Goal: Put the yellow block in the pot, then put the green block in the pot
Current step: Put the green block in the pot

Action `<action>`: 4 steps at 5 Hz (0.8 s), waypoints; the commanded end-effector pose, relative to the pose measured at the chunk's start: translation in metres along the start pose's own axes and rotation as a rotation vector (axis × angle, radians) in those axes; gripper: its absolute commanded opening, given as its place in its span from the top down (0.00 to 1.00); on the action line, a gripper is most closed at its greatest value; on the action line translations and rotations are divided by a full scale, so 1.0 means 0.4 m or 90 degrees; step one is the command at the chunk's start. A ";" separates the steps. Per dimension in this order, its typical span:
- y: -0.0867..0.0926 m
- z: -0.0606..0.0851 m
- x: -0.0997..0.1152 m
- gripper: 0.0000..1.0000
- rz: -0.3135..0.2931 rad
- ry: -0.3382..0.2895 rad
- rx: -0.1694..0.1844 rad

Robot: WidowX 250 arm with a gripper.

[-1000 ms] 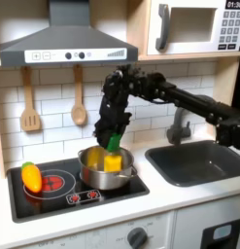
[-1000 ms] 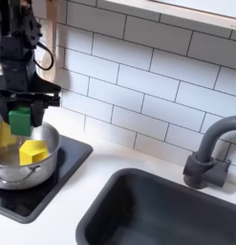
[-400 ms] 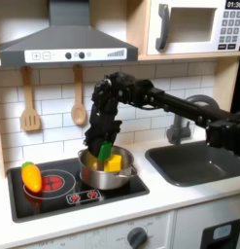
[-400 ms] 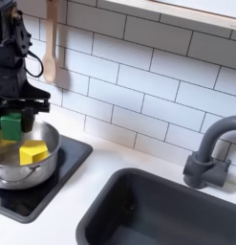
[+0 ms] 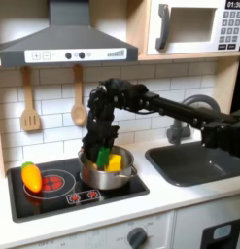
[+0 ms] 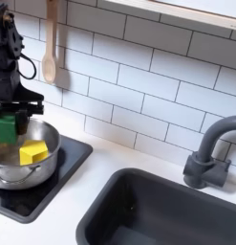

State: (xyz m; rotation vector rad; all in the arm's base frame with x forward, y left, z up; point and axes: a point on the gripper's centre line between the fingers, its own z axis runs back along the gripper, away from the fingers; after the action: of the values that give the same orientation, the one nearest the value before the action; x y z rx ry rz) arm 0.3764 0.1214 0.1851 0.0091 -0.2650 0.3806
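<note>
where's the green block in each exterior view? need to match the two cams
First exterior view: green block sits centre-left, held in the gripper just over the pot on the stove.
Second exterior view: green block is at the far left edge, in the gripper above the pot.
Shared landmark: the yellow block lying inside the pot, right beside the green one.
</note>
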 end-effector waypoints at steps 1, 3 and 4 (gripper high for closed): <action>-0.006 -0.030 -0.014 1.00 -0.016 0.018 -0.010; 0.001 -0.047 -0.012 1.00 -0.008 0.007 -0.018; 0.004 -0.060 -0.018 0.00 -0.021 0.024 -0.018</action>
State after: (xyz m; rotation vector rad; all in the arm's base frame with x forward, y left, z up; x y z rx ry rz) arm 0.3751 0.1206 0.1556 -0.0233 -0.2228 0.3452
